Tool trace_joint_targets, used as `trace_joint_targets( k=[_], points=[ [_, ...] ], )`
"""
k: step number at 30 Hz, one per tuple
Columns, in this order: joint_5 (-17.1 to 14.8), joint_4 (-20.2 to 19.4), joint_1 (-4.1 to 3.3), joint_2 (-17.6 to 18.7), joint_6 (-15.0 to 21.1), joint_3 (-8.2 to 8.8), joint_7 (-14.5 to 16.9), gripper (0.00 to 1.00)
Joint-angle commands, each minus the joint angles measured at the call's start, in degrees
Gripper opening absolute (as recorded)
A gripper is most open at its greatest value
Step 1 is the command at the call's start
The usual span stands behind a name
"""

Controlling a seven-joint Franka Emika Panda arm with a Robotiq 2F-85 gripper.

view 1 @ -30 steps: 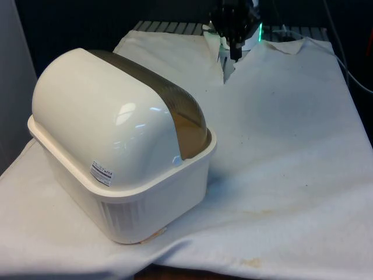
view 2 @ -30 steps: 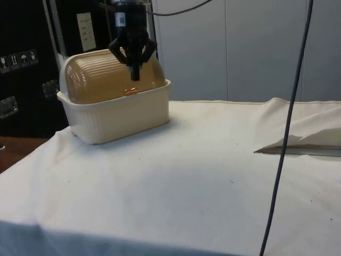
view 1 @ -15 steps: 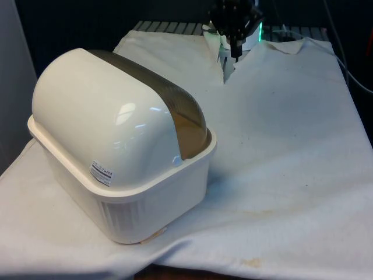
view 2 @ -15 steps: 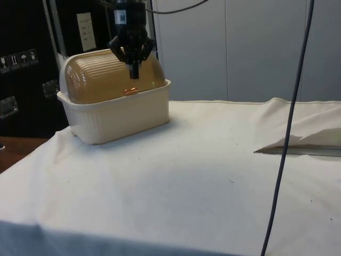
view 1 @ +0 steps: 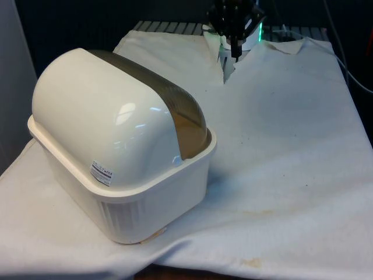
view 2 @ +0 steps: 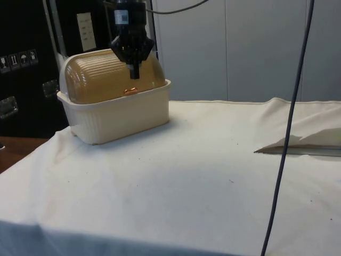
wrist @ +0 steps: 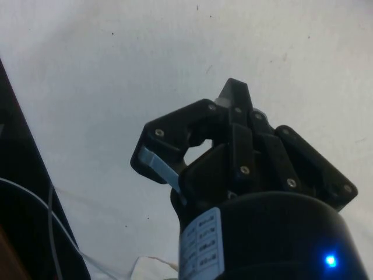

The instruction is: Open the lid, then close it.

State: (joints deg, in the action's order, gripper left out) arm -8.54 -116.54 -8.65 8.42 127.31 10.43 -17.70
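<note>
Side view: creased white cloth (view 2: 202,176) before pale wall panels (view 2: 256,48), jaws together, empty.

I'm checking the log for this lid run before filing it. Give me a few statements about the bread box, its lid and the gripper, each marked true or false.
1. The bread box stands on the white cloth. True.
2. The brown lid is rolled open. False: it is down, closing the box.
3. The gripper hangs in the air, touching nothing. True.
4. The gripper holds the lid's handle. False: it holds nothing, and its fingers are together.
5. The box lies tipped on its side. False: it stands upright.
</note>
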Motion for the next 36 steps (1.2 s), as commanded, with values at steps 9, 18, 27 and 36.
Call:
trace_joint_targets(
  k=[9,18,27,36],
  points=[
    [0.11,-0.06,0.00,0.06,-0.29,-0.06,4.01,0.00],
    [0.11,-0.17,0.00,0.46,-0.29,-0.06,8.71,0.00],
    [0.23,-0.46,-0.06,0.69,-0.29,-0.06,12.83,0.00],
    [0.34,-0.92,-0.11,0.80,-0.17,-0.17,16.56,0.00]
  ],
)
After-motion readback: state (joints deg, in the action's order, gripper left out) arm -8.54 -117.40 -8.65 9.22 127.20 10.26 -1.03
